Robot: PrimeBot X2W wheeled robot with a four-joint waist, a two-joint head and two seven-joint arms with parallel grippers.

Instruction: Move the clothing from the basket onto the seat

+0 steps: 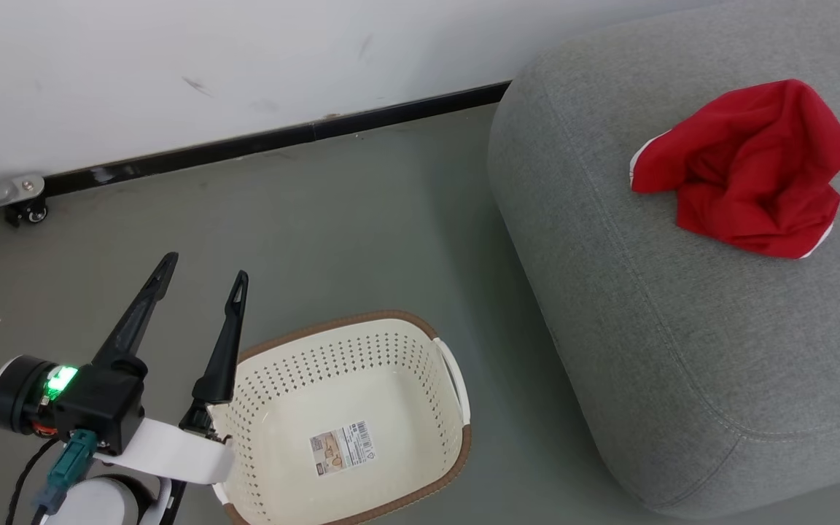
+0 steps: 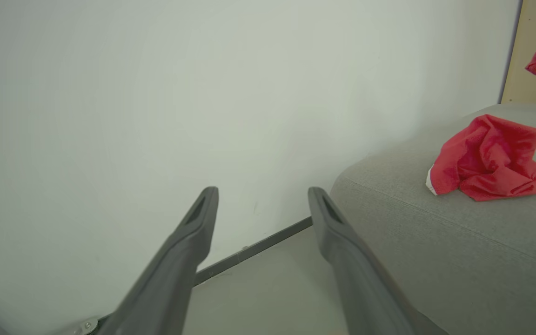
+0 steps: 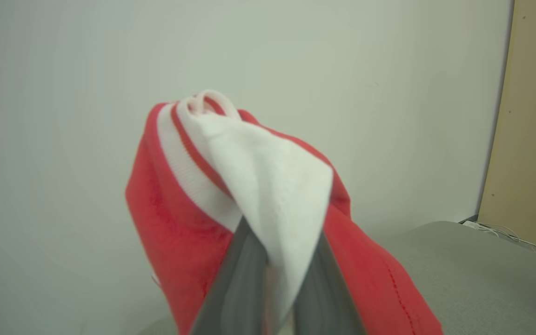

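Holding the red white-trimmed jersey [image 3: 179,218] pinched in my right hand [image 3: 281,242] to carry it to the grey seat [image 1: 682,328], where one red garment [image 1: 748,168] already lies, I have my left hand [image 1: 206,266] spread open, idle, next to the empty basket [image 1: 420,332] beside the seat.

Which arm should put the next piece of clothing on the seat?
Right: the right gripper is shut on a red-and-white garment near the seat; the left gripper is open beside the empty basket.
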